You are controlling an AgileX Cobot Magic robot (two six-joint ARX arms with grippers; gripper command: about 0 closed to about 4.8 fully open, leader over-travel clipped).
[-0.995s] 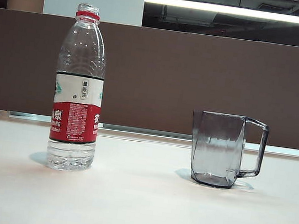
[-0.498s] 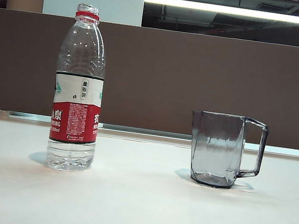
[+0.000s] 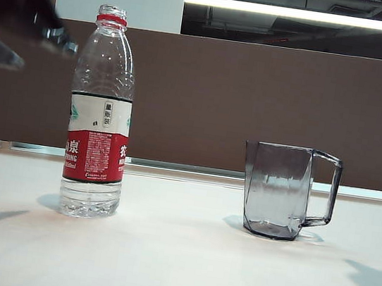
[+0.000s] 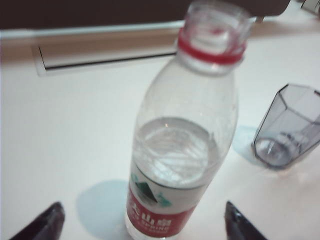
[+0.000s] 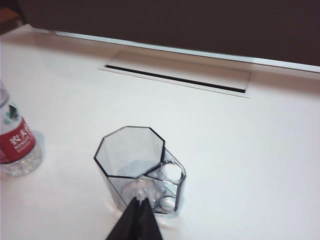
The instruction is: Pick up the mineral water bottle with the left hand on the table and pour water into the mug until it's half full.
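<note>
Left end effector (image 4: 142, 220) open left of upright mineral water bottle (image 4: 182, 135).

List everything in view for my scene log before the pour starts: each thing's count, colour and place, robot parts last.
mineral water bottle: one, clear with red neck ring and white-and-red label, uncapped, upright on the table's left side.
mug: one, smoky-grey transparent, upright right of the bottle, apart from it, looks empty.
table: one, white, under both.
slot: one, dark, in the tabletop beyond the mug.
left hand: one, black, open, fingers left of the bottle, not touching.
right hand: one, black, shut, right of the mug.
</note>
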